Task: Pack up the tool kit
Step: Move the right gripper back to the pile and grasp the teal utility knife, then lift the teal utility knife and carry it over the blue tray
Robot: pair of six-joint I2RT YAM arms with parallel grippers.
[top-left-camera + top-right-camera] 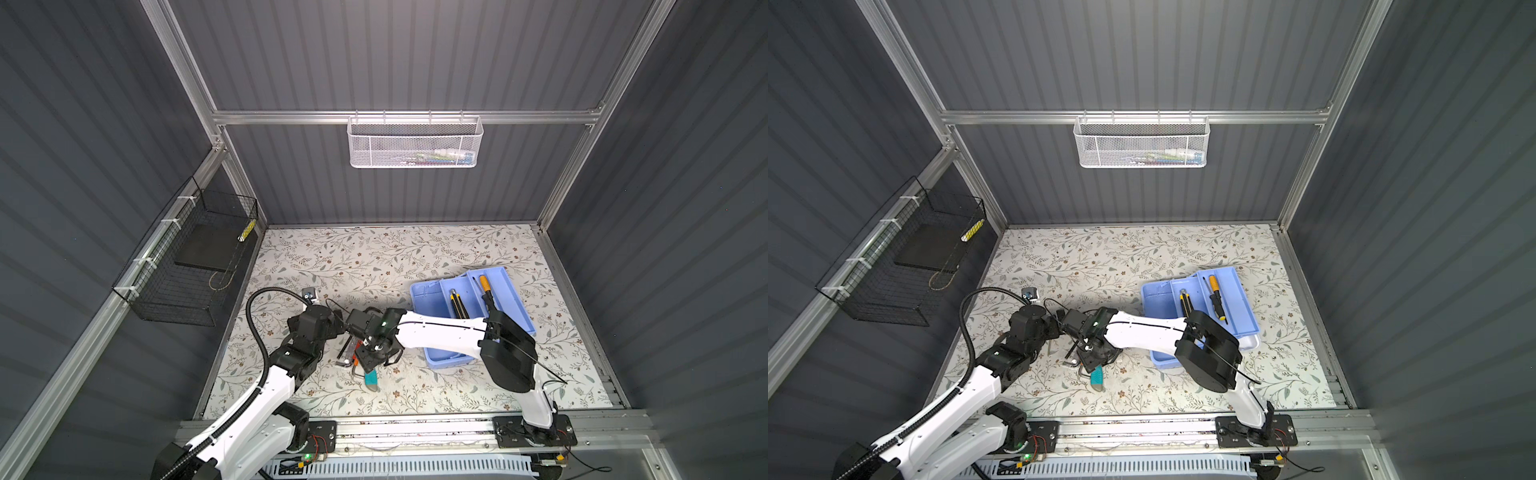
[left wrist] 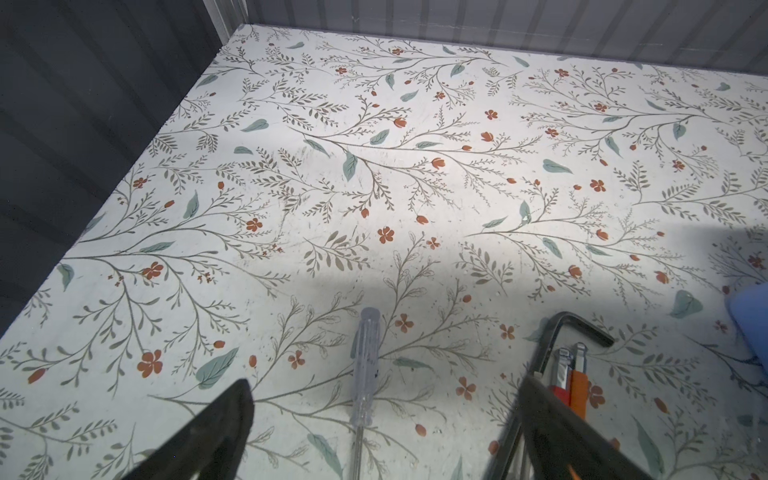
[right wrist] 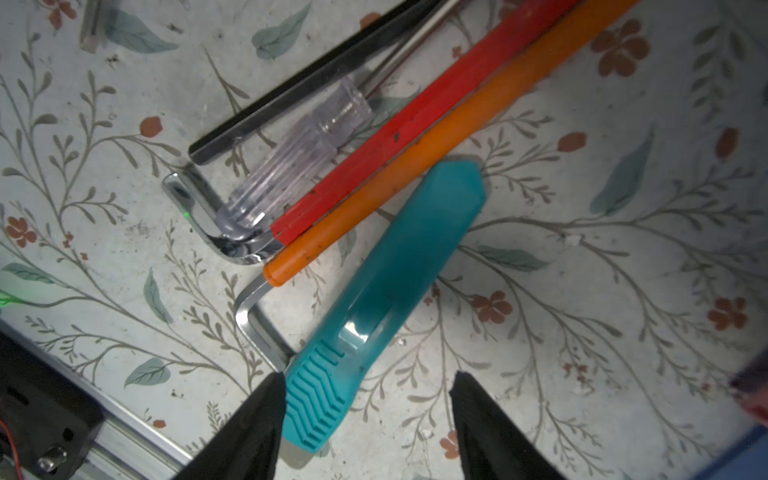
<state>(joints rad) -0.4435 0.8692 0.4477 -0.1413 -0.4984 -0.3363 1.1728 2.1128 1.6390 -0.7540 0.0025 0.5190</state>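
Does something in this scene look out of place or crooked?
Yes. The light-blue tray lies skewed across the box base, not seated squarely. Beside it on the table, a hex key, a clear-handled screwdriver and a teal knife lie in an untidy heap.

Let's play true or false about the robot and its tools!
1. A yellow-handled screwdriver lies in the blue tray. True.
2. The teal knife is in the tray. False: it lies on the table, beside the orange tool.
3. The left gripper is open. True.
4. The right gripper squeezes the orange tool. False: it is open, astride the teal knife's end.
5. The white basket stands on the table. False: it hangs on the back rail.
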